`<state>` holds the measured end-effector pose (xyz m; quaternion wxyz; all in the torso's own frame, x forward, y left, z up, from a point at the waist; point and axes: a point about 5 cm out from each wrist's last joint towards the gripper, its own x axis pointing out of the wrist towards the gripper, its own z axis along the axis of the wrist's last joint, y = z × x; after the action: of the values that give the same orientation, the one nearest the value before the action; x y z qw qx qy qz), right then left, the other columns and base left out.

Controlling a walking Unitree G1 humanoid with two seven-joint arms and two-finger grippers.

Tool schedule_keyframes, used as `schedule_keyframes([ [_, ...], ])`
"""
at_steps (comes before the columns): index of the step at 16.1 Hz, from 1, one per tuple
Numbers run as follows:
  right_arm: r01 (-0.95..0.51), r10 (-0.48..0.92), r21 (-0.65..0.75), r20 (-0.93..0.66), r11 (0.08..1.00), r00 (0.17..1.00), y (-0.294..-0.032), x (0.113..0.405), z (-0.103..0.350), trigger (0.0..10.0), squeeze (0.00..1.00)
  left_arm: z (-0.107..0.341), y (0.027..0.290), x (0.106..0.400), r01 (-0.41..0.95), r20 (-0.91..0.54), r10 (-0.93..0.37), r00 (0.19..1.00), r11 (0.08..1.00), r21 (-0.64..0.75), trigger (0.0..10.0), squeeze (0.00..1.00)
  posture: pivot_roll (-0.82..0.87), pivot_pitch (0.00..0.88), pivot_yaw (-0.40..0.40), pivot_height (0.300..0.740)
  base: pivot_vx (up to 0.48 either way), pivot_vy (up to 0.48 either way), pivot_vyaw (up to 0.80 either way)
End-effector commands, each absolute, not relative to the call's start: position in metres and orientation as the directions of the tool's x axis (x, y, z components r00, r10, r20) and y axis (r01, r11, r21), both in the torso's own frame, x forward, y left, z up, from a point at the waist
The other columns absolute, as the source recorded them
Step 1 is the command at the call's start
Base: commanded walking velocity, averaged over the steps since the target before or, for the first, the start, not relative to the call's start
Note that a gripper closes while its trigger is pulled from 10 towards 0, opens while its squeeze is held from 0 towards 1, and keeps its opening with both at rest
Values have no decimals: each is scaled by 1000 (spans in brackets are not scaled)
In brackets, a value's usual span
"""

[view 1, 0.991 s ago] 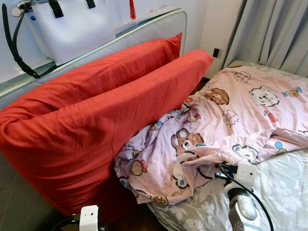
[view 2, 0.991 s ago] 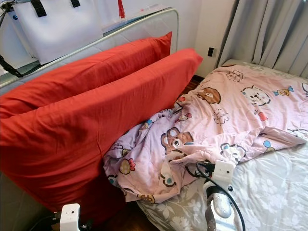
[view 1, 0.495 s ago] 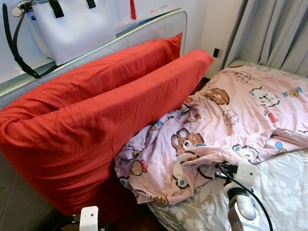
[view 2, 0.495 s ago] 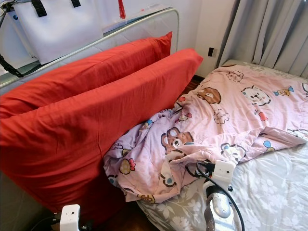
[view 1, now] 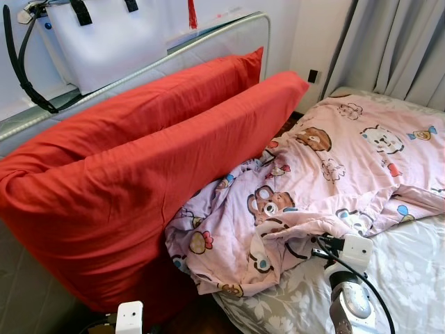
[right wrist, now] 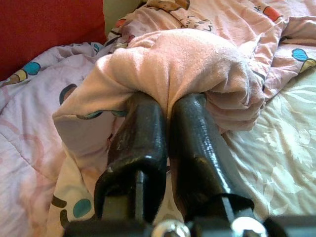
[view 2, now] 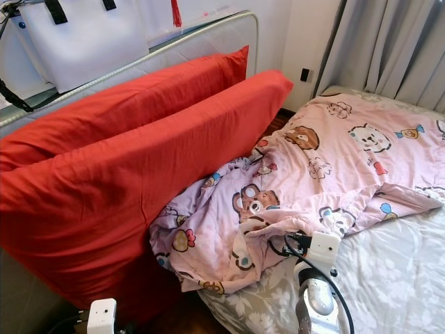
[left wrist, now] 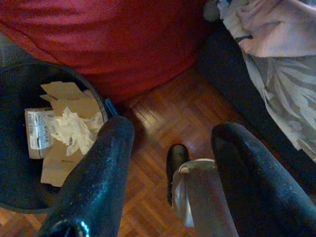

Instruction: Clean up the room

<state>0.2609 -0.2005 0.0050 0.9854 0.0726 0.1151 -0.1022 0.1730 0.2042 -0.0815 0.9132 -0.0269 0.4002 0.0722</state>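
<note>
Pinching a fold of the quilt (view 1: 327, 167), the right gripper (right wrist: 168, 111) has its fingers clamped together near the bed's (view 1: 410, 271) near edge. Soft, floppy, bulky cloth; an edge fold suits best. Left gripper (left wrist: 168, 143) hangs spread wide.

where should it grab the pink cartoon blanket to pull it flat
By the bunched, folded-over edge nearest the robot, where the blanket humps up off the grey floral sheet. That raised fold gives a thick ridge to pinch, and the rest lies too flat. Come in low from the robot's side, along the sheet. The right gripper is already there, jaws shut on that fold.
</note>
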Motion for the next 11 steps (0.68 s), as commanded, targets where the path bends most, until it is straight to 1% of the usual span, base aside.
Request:
schedule_keyframes([
  [1,215,-184,115,-231,970,955,-200,263,7,10000,0,-85,209,164,-153,-755,116,645,988,21,10000,0,4,16,22,740,-266,0,0],
  [11,212,-187,92,-223,973,957,-205,266,10,10000,0,-90,205,157,-165,-780,113,616,986,13,10000,0,0,11,3,740,-275,0,0],
])
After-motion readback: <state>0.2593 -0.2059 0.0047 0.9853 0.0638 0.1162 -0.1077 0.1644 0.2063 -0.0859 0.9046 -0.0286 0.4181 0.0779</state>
